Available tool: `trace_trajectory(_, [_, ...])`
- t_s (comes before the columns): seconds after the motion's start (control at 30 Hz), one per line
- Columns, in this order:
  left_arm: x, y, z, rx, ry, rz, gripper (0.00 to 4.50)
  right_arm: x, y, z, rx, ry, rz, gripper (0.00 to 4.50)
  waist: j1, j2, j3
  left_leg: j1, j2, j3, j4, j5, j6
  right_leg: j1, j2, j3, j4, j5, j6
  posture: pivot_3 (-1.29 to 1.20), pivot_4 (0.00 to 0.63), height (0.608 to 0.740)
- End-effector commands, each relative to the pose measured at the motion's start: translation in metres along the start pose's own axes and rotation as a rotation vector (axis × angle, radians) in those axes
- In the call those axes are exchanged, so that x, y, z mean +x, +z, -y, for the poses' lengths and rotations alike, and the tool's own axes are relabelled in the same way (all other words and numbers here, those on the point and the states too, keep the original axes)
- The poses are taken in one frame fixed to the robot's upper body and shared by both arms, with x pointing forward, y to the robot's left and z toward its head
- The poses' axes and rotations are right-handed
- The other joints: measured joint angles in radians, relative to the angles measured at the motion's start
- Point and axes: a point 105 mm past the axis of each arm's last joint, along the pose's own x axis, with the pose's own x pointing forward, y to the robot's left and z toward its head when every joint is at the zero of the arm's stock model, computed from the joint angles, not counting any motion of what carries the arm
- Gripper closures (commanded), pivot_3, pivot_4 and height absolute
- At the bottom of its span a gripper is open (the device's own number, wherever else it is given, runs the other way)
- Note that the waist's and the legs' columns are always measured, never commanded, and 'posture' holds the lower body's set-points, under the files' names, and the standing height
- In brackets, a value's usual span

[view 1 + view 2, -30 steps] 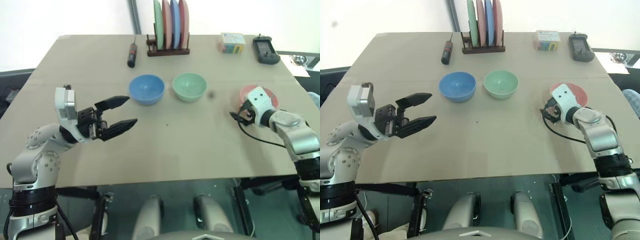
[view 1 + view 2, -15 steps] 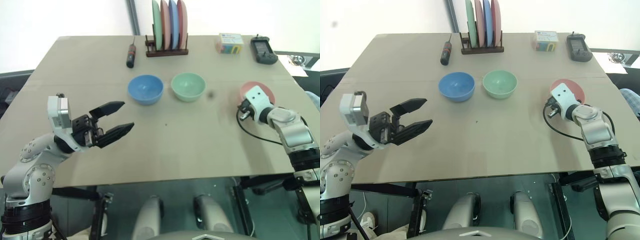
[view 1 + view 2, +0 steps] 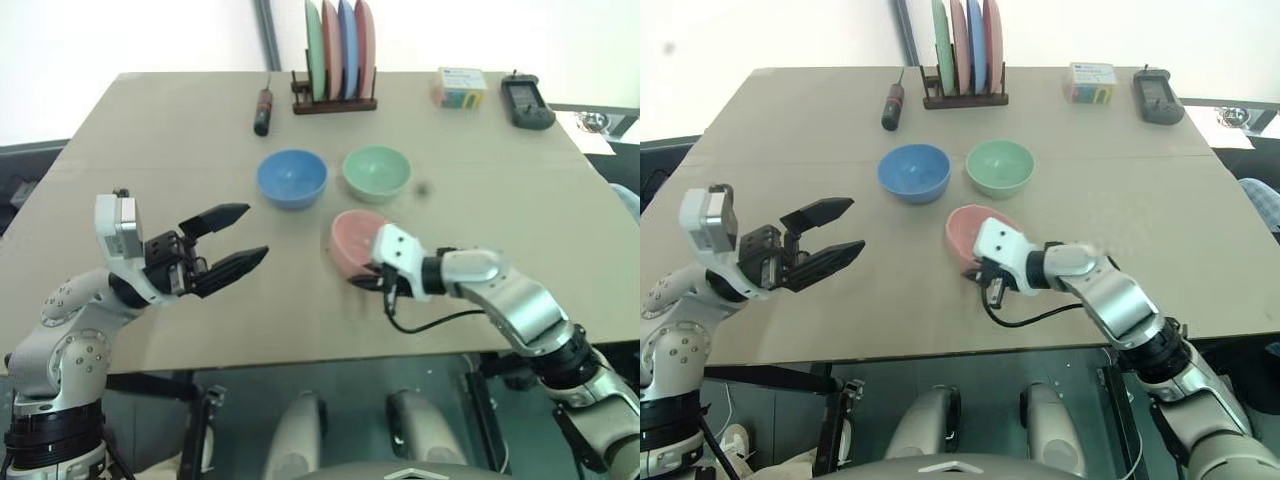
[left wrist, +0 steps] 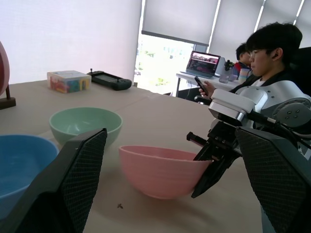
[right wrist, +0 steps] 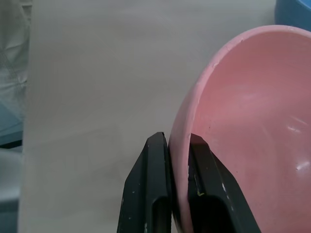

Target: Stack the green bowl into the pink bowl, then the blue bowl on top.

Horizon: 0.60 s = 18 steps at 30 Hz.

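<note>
The left gripper (image 3: 237, 236) hovers released over the table's (image 3: 150, 130) left part, ready. Mid-table sit the blue bowl (image 3: 292, 178) and green bowl (image 3: 377, 172); nearer the front edge, the right gripper (image 3: 366, 281) clamps the pink bowl's (image 3: 352, 238) rim, probably positioning the stack's base.

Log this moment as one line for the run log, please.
right gripper: shut on pink bowl rim | left gripper: open, holding nothing | green bowl, blue bowl: unstacked on table

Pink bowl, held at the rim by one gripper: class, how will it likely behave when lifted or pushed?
The pink bowl looks like thin, smooth plastic, so probably stiff and light. The right gripper pinches only its wall, so it may pivot or slip. Its rounded underside suggests it could rock if nudged.
</note>
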Motion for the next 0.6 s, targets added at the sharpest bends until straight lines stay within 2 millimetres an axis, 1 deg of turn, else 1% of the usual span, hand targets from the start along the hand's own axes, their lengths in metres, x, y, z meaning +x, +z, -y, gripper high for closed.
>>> trace_trajectory(0.03, [-0.003, 0.009, 0.001, 0.036, -0.009, -0.009, 0.0, 0.011, 0.002, -0.002, 0.007, 0.077, -0.014, 3.51, -0.001, 0.0, 0.0, 0.0, 0.0, 0.0, 0.0, 0.0, 0.0, 0.0, 0.0, 0.0, 0.0, 0.0, 0.0, 0.0, 0.15, 0.74])
trace_trajectory(0.07, [-0.003, 0.009, 0.002, 0.036, -0.01, -0.01, 0.0, 0.011, 0.004, -0.001, 0.011, 0.075, -0.01, 2.95, -0.001, 0.0, 0.0, 0.0, 0.0, 0.0, -0.001, 0.0, 0.0, 0.0, 0.0, 0.0, 0.0, 0.0, 0.0, 0.0, 0.15, 0.74])
trace_trajectory(0.1, [-0.003, 0.01, 0.002, 0.036, -0.009, -0.01, 0.0, 0.01, 0.005, 0.001, 0.007, 0.071, -0.006, 2.58, -0.001, 0.0, 0.0, 0.0, 0.0, 0.0, -0.002, 0.0, 0.0, 0.0, 0.0, 0.0, 0.0, 0.0, 0.0, 0.0, 0.15, 0.74])
trace_trajectory(0.13, [-0.004, 0.01, 0.002, 0.036, -0.008, -0.009, 0.0, 0.006, 0.009, 0.001, -0.003, 0.075, 0.005, 2.06, -0.001, 0.0, 0.0, -0.001, 0.0, -0.001, -0.002, 0.0, 0.0, -0.001, 0.0, 0.0, 0.0, 0.0, 0.0, 0.0, 0.15, 0.74])
trace_trajectory(0.17, [-0.004, 0.01, 0.002, 0.035, -0.007, -0.009, 0.0, 0.001, 0.013, 0.001, -0.009, 0.08, 0.018, 1.84, -0.001, 0.0, 0.0, -0.001, 0.0, 0.0, -0.003, 0.0, 0.0, -0.001, 0.0, 0.0, -0.001, 0.001, 0.001, 0.0, 0.15, 0.74])
trace_trajectory(0.23, [-0.004, 0.01, 0.003, 0.031, -0.002, -0.011, 0.0, -0.013, 0.028, 0.007, -0.027, 0.057, 0.072, 1.1, -0.001, 0.0, 0.0, -0.001, 0.0, 0.0, -0.003, 0.0, 0.0, -0.001, 0.0, 0.0, -0.001, 0.001, 0.001, 0.0, 0.15, 0.74])
trace_trajectory(0.27, [-0.004, 0.009, 0.004, 0.028, 0.0, -0.01, 0.0, -0.024, 0.035, 0.01, -0.027, 0.051, 0.09, 0.76, -0.001, 0.0, 0.0, -0.001, 0.0, 0.0, -0.003, 0.0, 0.0, -0.001, 0.0, 0.0, -0.001, 0.001, 0.001, 0.0, 0.15, 0.74])
trace_trajectory(0.3, [-0.004, 0.009, 0.005, 0.025, 0.001, -0.009, 0.0, -0.035, 0.04, 0.013, -0.03, 0.048, 0.101, 0.28, -0.001, 0.0, 0.0, -0.001, 0.0, 0.0, -0.003, 0.0, 0.0, -0.001, 0.0, 0.0, -0.001, 0.001, 0.001, 0.0, 0.15, 0.74])
trace_trajectory(0.37, [-0.006, 0.008, 0.007, 0.017, 0.002, -0.005, 0.0, -0.06, 0.05, 0.019, -0.075, 0.05, 0.12, 0.28, 0.0, 0.0, 0.0, -0.001, 0.0, 0.0, -0.003, 0.0, 0.0, -0.001, 0.0, 0.0, -0.001, 0.001, 0.001, 0.0, 0.15, 0.74])
trace_trajectory(0.43, [-0.008, 0.007, 0.007, 0.013, 0.007, -0.005, 0.0, -0.08, 0.06, 0.034, -0.14, -0.006, 0.153, 0.28, 0.0, 0.0, 0.0, -0.001, 0.0, 0.0, -0.003, 0.0, 0.0, -0.001, 0.0, -0.001, -0.001, 0.0, 0.0, 0.0, 0.15, 0.74])
trace_trajectory(0.47, [-0.009, 0.008, 0.007, 0.012, 0.01, -0.003, 0.0, -0.085, 0.063, 0.047, -0.189, -0.065, 0.156, 0.28, -0.001, 0.0, 0.0, 0.0, 0.0, 0.0, -0.003, 0.0, 0.0, -0.001, 0.0, -0.001, -0.001, 0.0, 0.0, 0.0, 0.15, 0.74])
trace_trajectory(0.5, [-0.009, 0.008, 0.007, 0.011, 0.015, 0.001, 0.0, -0.089, 0.063, 0.059, -0.235, -0.123, 0.138, 0.28, -0.002, 0.0, 0.0, 0.0, 0.0, 0.0, -0.003, 0.0, 0.0, -0.001, 0.0, -0.001, -0.001, 0.0, 0.0, 0.0, 0.15, 0.74])
trace_trajectory(0.53, [-0.01, 0.009, 0.007, 0.01, 0.02, 0.004, 0.0, -0.089, 0.058, 0.075, -0.296, -0.187, 0.096, 0.28, -0.007, 0.0, 0.0, 0.0, 0.0, 0.0, -0.003, 0.0, 0.0, -0.001, 0.0, -0.001, -0.001, 0.0, 0.0, 0.0, 0.15, 0.74])
trace_trajectory(0.6, [-0.01, 0.009, 0.007, 0.012, 0.029, 0.008, 0.0, -0.087, 0.037, 0.111, -0.431, -0.316, -0.037, 0.28, -0.01, 0.0, 0.0, 0.001, 0.0, 0.001, -0.003, 0.0, 0.0, -0.001, 0.0, 0.0, -0.001, 0.0, 0.0, 0.0, 0.15, 0.74])
